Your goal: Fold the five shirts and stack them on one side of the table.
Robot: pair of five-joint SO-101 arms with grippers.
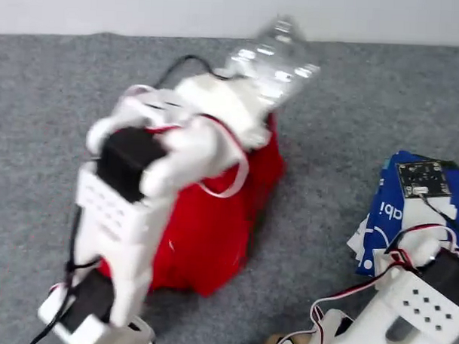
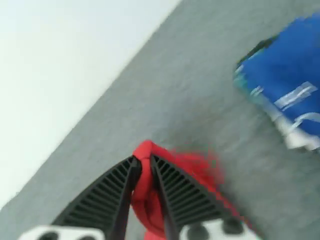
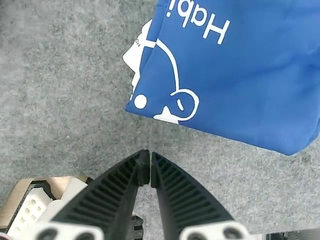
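Left gripper [image 2: 141, 162]: jaws pinching a fold of bunched red shirt [image 1: 212, 232], middle of grey bench [image 1: 51, 98]. Right gripper [image 3: 147, 156]: jaws pressed together, holding nothing, over bench just beside blue shirt [image 3: 240, 75], right side.

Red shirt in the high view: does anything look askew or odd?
Yes. The red shirt lies crumpled in a heap, one fold pinched by the fingers of the left gripper. Beside it, white edges stick out unevenly from under the blue shirt.
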